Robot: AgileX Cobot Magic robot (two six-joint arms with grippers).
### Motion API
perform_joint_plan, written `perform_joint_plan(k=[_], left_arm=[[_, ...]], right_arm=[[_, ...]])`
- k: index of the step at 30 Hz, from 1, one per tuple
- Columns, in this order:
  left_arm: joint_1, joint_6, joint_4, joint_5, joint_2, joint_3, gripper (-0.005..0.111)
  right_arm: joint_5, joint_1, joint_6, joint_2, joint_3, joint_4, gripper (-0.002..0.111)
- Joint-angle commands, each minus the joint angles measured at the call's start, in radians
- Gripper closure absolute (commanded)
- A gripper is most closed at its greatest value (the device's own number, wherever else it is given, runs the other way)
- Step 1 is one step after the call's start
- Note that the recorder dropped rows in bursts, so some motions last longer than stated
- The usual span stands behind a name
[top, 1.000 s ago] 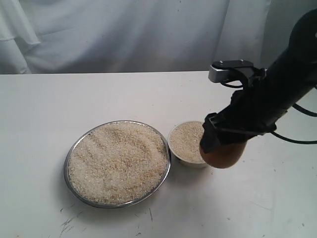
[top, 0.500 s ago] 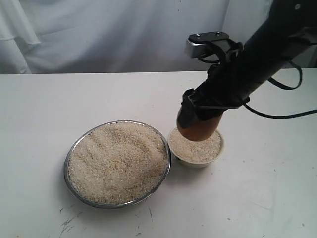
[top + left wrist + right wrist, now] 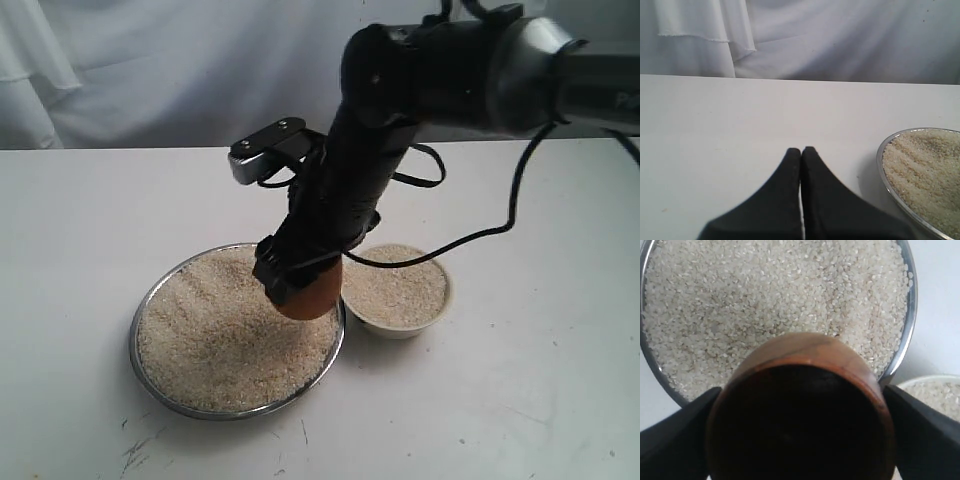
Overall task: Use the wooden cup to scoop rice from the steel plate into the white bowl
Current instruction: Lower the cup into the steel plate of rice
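Note:
The steel plate (image 3: 150, 300) sits left of centre, heaped with rice (image 3: 215, 335). Its rim (image 3: 910, 305) and rice (image 3: 780, 295) fill the right wrist view. My right gripper (image 3: 300, 280) is shut on the wooden cup (image 3: 310, 297), which hangs over the plate's right part, just above the rice. The cup (image 3: 800, 410) shows a dark, empty inside, with a black finger on each side. The white bowl (image 3: 398, 320) stands right of the plate, full of rice (image 3: 395, 285). My left gripper (image 3: 801, 150) is shut on nothing, well above the table near the plate's rim (image 3: 885, 165).
White cloth (image 3: 200, 70) hangs behind the white table (image 3: 520, 400). A black cable (image 3: 500, 220) loops from the right arm above the bowl. Small dark scuffs (image 3: 135, 450) mark the table's front.
The right arm has carried the cup leftward, from beside the bowl's right side, over the bowl, to above the plate's rice. The left gripper is not seen in the earlier frames.

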Motion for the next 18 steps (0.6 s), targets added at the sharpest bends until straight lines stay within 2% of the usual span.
perform_joint_plan(k=[1,8,18], left_arm=[[-0.002,0.001,-0.001,-0.006,-0.005,0.005,0.107],[-0.002,-0.001,-0.001,-0.006,-0.005,0.005,0.107],[-0.002,0.001,-0.001,-0.006,-0.005,0.005,0.107]], right_arm=[[0.022,0.036,0.055,0.05,-0.057,-0.083,0.108],[0.031,0.07,0.116,0.086,-0.072,-0.164,0.108],[-0.068,0.106,0.153,0.086,-0.072,-0.21,0.108]])
